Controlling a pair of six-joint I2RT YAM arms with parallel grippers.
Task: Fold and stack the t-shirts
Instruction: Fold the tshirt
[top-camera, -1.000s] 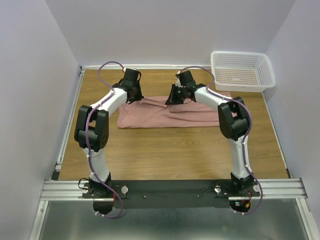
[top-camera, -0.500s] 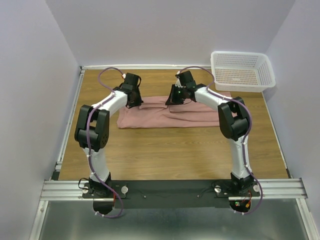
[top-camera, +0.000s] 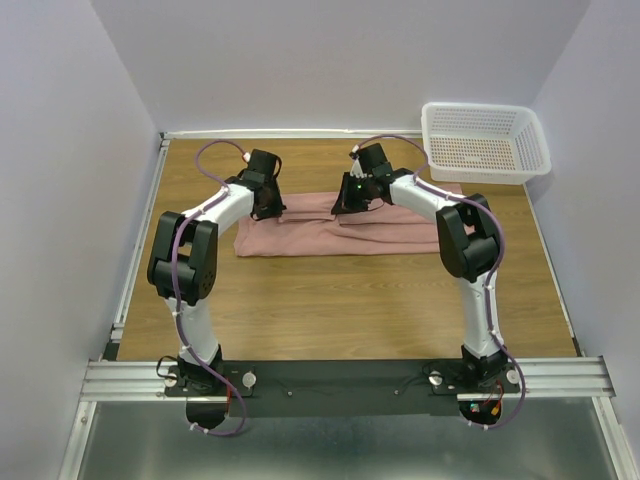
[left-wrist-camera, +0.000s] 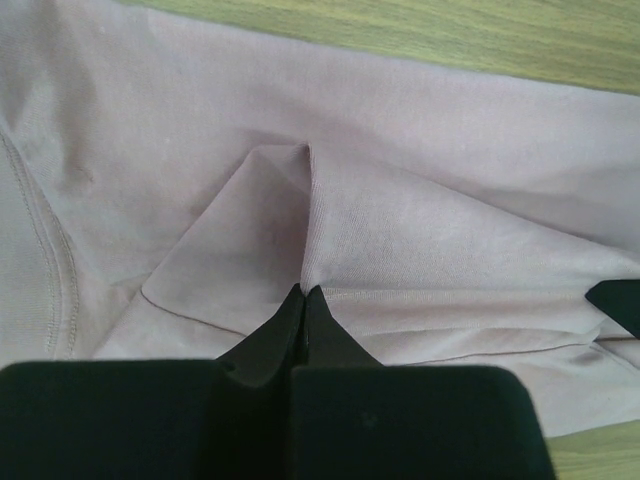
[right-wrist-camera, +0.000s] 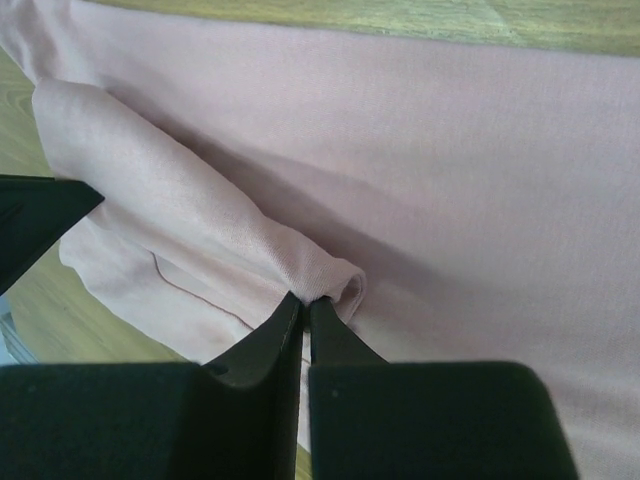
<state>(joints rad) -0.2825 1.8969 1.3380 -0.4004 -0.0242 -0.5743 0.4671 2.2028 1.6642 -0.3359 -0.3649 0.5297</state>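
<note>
— Were we holding anything?
— Yes. Our left claw (left-wrist-camera: 305, 292) was pinched on a raised fold of the pink t-shirt (left-wrist-camera: 450, 220), and our right claw (right-wrist-camera: 303, 300) was clamped on its rolled edge.
— What had changed?
— Our left claw had drifted nearer us, dragging that fold. The t-shirt lay as a band across the surface (top-camera: 330, 310), so we judged the fold underway.

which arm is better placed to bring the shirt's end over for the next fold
Left, probably. The left jaws are shut on a pinch of the t-shirt near its left end, so it could carry that end across. The right jaws pinch cloth near the middle, better suited to holding.
</note>
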